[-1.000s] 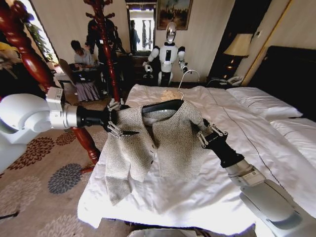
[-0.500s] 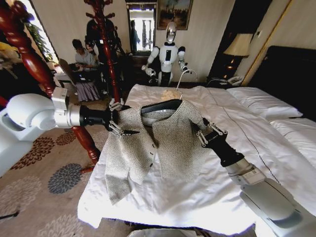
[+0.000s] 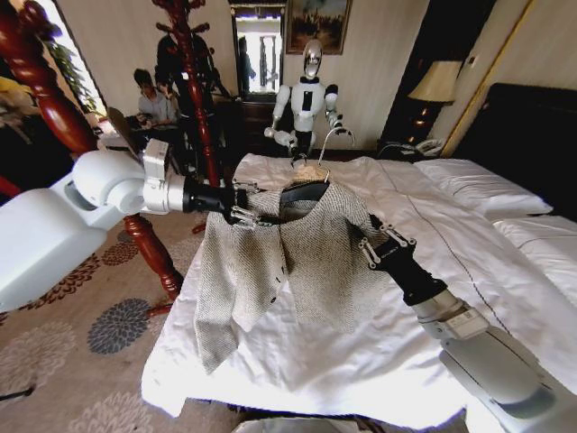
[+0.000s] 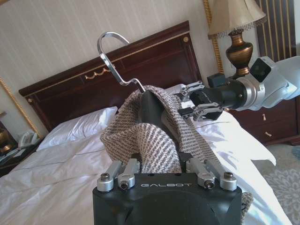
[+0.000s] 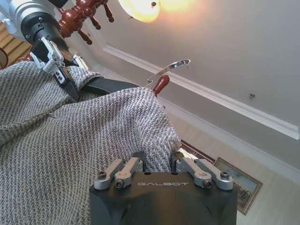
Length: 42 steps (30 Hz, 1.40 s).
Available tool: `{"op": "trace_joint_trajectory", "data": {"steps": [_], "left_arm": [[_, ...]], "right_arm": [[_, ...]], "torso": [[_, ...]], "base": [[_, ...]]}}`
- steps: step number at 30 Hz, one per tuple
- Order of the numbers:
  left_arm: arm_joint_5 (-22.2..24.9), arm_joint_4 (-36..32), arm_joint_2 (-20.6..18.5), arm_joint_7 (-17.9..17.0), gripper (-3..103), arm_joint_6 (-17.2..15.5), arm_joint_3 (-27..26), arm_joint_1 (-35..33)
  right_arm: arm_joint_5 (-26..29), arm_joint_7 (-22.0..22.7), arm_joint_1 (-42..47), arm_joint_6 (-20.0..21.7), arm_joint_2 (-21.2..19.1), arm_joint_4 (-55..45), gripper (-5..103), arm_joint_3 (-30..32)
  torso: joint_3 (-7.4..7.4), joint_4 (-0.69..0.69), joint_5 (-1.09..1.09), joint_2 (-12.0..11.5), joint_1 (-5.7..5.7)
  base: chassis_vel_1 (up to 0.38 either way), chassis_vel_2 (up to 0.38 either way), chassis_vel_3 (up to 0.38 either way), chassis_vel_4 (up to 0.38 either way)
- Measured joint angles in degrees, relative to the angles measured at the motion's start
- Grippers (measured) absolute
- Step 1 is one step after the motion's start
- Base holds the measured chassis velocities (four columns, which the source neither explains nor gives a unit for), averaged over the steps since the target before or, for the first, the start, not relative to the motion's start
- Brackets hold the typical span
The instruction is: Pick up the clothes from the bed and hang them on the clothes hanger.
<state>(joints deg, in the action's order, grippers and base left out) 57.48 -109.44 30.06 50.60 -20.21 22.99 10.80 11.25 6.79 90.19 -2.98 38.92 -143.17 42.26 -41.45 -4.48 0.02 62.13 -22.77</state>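
Note:
The clothes (image 3: 306,262), a grey-beige speckled knit jacket, hang draped over the black clothes hanger (image 3: 302,191) above the bed (image 3: 451,262). The hanger's silver hook (image 3: 334,140) points up. My left gripper (image 3: 245,212) is closing on the jacket's left shoulder, over the hanger's end. My right gripper (image 3: 368,245) is shut on the right shoulder. One sleeve (image 3: 212,316) dangles toward the bed's edge. In the left wrist view the jacket (image 4: 154,140) covers my left gripper's (image 4: 159,161) fingertips, with the hook (image 4: 112,51) beyond. In the right wrist view the knit (image 5: 70,150) lies across my right gripper (image 5: 157,161).
A red-brown wooden coat stand (image 3: 189,81) and a thick turned post (image 3: 54,108) rise left of the bed. Another robot (image 3: 306,95) stands past the bed's far end. Pillows (image 3: 478,185), a dark headboard (image 3: 532,135) and a lamp (image 3: 437,81) are to the right. Patterned carpet (image 3: 81,343) lies left.
My left arm has risen and moved right, lifting the jacket's left shoulder further over the hanger's end. The right gripper has held its place.

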Motion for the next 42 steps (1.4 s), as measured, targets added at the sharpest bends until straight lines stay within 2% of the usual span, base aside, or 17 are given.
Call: {"op": "trace_joint_trajectory", "data": {"steps": [3, 4, 6, 14, 23, 24, 25, 26, 27, 29, 30, 31, 36, 38, 41, 42], "left_arm": [[0.0, 0.2, 0.2, 0.7, 32, 0.0, 0.0, 0.1], [0.1, 0.3, 0.2, 1.1, 26, 0.0, 0.0, 0.0], [0.2, 0.4, 0.2, 1.4, 24, 0.0, -0.1, 0.0], [2.0, 1.4, 0.1, 3.7, 23, 0.4, -1.2, -0.5], [1.1, 2.6, -0.1, 7.5, 23, 1.7, -3.1, -0.8], [0.5, 2.9, -0.3, 8.0, 23, 1.9, -3.5, -0.9], [-0.1, 3.1, -0.5, 8.2, 20, 1.9, -3.8, -1.0], [-0.5, 3.5, -1.0, 8.5, 20, 2.1, -4.6, -1.4], [-0.6, 3.7, -1.5, 8.7, 20, 2.3, -5.8, -2.2], [-0.6, 3.8, -1.6, 8.7, 20, 2.3, -6.2, -2.5], [-0.7, 4.0, -1.9, 8.8, 20, 2.5, -7.6, -3.5], [-0.7, 4.0, -1.9, 8.8, 20, 2.5, -7.6, -3.5], [-0.9, 3.9, -3.6, 8.8, 20, 2.9, -15.0, -9.9], [-0.9, 3.8, -4.1, 8.9, 20, 2.9, -16.7, -11.6], [-0.5, 3.6, -5.7, 9.4, 20, 3.2, -20.9, -15.7], [-0.5, 3.6, -5.7, 9.4, 20, 3.2, -20.9, -15.7]], "right_arm": [[0.2, 0.0, 0.0, 0.0, 0.0, 0.0, 25, 0.2], [0.2, 0.0, 0.0, -0.1, 0.0, 0.0, 25, 0.2], [0.2, 0.0, 0.0, -0.1, 0.0, -0.1, 26, 0.2], [0.2, 0.1, -0.1, -1.3, 0.1, -0.2, 26, 0.0], [1.0, 0.0, 0.1, -2.6, 0.1, -0.2, 24, 0.1], [1.5, 0.1, 0.0, -2.7, 0.1, -0.2, 28, 0.1], [2.0, 0.3, -0.1, -2.7, 0.2, -0.2, 28, 0.2], [2.9, 0.5, -0.1, -2.8, 0.2, -0.2, 40, 0.3], [3.7, 0.6, -0.2, -3.0, 0.2, -0.2, 44, 0.3], [4.0, 0.6, -0.2, -3.1, 0.2, -0.2, 44, 0.3], [4.7, 0.6, -0.1, -3.2, 0.2, -0.2, 50, 0.2], [4.7, 0.6, -0.1, -3.2, 0.2, -0.2, 50, 0.2], [7.7, 1.5, -0.2, -3.2, -0.2, -0.2, 78, 0.3], [8.4, 1.8, -0.2, -3.2, -0.2, -0.2, 78, 0.4], [10.6, 3.1, -0.5, -2.1, -0.5, -0.1, 93, 0.9], [10.6, 3.1, -0.5, -2.1, -0.5, -0.1, 93, 0.9]], "torso": [[0.0, 0.01, 0.0, 0.0, 0.0], [0.0, 0.01, 0.0, 0.0, 0.0], [0.0, 0.01, 0.0, 0.0, 0.0], [0.0, 0.01, -0.01, 0.0, 0.0], [0.0, 0.0, -0.01, 0.0, 0.0], [0.0, 0.0, 0.0, 0.0, 0.0], [0.0, 0.0, 0.0, 0.0, 0.01], [0.0, 0.0, -0.01, 0.0, 0.0], [0.0, 0.01, -0.01, 0.0, 0.0], [0.0, 0.01, -0.01, 0.0, 0.0], [0.0, 0.0, -0.01, 0.0, 0.0], [0.0, 0.0, -0.01, 0.0, 0.0], [0.01, 0.01, -0.01, 0.0, 0.0], [0.01, 0.01, -0.02, 0.0, 0.01], [0.0, 0.01, -0.01, 0.0, 0.0], [0.0, 0.01, -0.01, 0.0, 0.0]], "base": [[0.0, 0.0, 0.0, 0.0], [0.0, 0.0, 0.0, 0.0], [0.0, 0.0, 0.0, 0.0], [0.0, 0.0, 0.0, 0.0], [0.0, 0.0, 0.0, 0.0], [0.0, 0.0, 0.0, 0.0], [0.0, 0.0, 0.0, 0.0], [0.0, 0.0, 0.0, 0.0], [0.0, 0.0, 0.0, 0.0], [0.0, 0.0, 0.0, 0.0], [0.0, 0.0, 0.0, 0.0], [0.0, 0.0, 0.0, 0.0], [0.0, 0.0, 0.0, 0.0], [0.0, 0.0, 0.0, 0.0], [0.0, 0.0, 0.0, 0.0], [0.0, 0.0, 0.0, 0.0]]}}
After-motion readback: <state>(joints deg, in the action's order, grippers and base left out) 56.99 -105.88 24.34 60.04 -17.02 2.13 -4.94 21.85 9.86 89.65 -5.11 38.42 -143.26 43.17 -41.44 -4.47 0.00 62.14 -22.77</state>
